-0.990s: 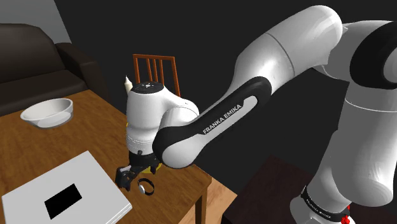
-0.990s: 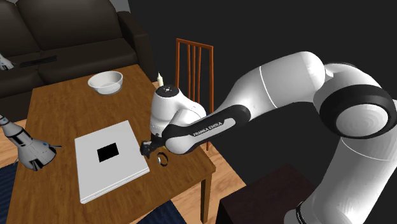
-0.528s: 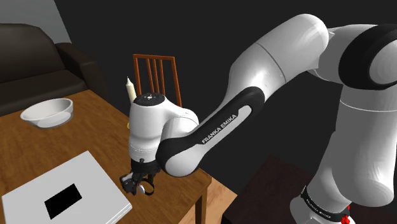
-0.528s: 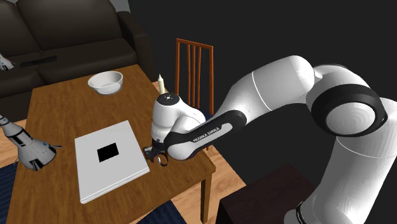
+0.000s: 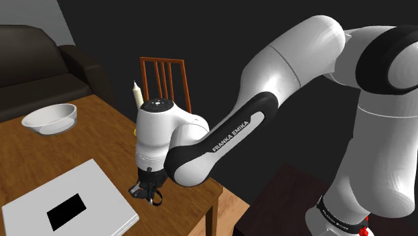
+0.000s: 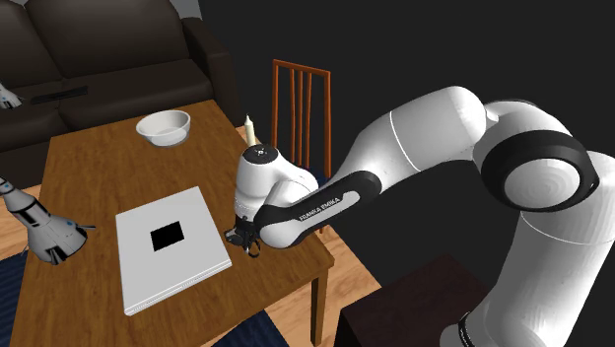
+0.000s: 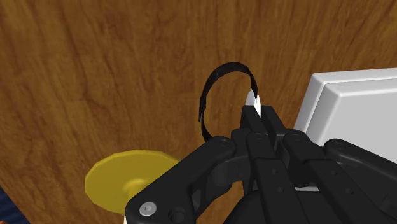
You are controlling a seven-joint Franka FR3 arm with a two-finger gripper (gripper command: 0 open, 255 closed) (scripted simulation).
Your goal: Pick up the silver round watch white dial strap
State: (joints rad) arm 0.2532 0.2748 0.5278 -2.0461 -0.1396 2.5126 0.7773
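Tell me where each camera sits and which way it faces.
Shoulder view: beside the stand, looking down over the wooden table; the white arm reaches toward that view's left to the gripper.
Second exterior view: higher, from a similar side, facing the table and the sofa; the arm shows.
Wrist view: on the hand, looking down at the table; the gripper is shut on the watch.
Shared: both exterior views show the white bowl and the chair.
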